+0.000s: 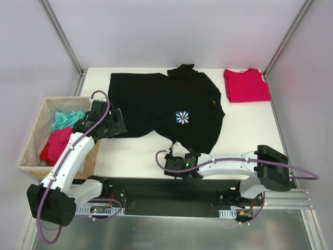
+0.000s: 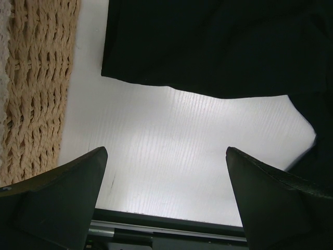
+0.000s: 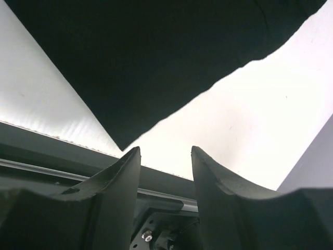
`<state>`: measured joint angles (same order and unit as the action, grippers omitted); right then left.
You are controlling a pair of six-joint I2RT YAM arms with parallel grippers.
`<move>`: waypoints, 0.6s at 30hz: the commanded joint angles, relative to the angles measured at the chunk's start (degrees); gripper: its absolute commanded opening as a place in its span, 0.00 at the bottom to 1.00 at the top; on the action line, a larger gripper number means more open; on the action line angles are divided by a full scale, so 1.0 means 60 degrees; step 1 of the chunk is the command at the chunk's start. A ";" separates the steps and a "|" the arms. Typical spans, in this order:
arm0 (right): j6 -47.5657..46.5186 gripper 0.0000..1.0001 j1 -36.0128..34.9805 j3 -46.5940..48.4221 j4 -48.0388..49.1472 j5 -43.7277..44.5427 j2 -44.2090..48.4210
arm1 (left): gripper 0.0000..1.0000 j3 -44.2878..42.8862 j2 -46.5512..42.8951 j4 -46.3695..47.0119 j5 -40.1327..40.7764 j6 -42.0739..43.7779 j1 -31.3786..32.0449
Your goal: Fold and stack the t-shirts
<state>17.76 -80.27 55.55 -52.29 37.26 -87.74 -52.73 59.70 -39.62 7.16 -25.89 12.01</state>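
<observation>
The large black t-shirt (image 1: 166,104) lies spread on the white table, its pale star-like emblem (image 1: 182,117) facing up. A crimson-red t-shirt (image 1: 246,85) lies folded at the back right corner. My left gripper (image 1: 117,126) hovers by the shirt's left hem next to the basket. In the left wrist view my left gripper (image 2: 165,151) is wide open over bare table, the black t-shirt (image 2: 208,47) just beyond. My right gripper (image 1: 174,152) is low at the table's front edge. In the right wrist view my right gripper (image 3: 165,149) has its jaws narrowly apart and empty, a corner of the black t-shirt (image 3: 145,57) just past the left fingertip.
A woven tan basket (image 1: 31,151) stands at the left with teal cloth (image 1: 66,120) and red cloth (image 1: 57,143) inside; its wall (image 2: 36,78) is close to my left gripper. The dark mounting rail (image 1: 171,190) runs along the table's near edge.
</observation>
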 commanded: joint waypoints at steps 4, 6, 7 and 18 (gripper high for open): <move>0.0086 0.47 -0.0171 -0.0484 -0.0498 -0.0525 0.0445 | 0.99 0.0014 -0.0004 0.0099 0.0067 0.0228 0.0020; 0.0116 0.47 -0.0449 -0.0411 -0.0586 -0.0700 0.0328 | 0.99 -0.0015 0.0039 0.0099 0.0067 0.0228 0.0020; 0.0174 0.47 -0.0522 -0.0382 -0.0572 -0.0759 0.0284 | 0.99 -0.0030 0.0054 0.0113 0.0067 0.0228 0.0020; 0.0043 0.48 -0.1270 -0.0015 0.0086 -0.1711 -0.0815 | 0.99 -0.0015 0.0055 0.0113 0.0052 0.0213 0.0020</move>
<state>17.93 -87.22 53.49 -52.62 29.80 -91.18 -52.66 59.99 -39.59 7.16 -25.91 12.01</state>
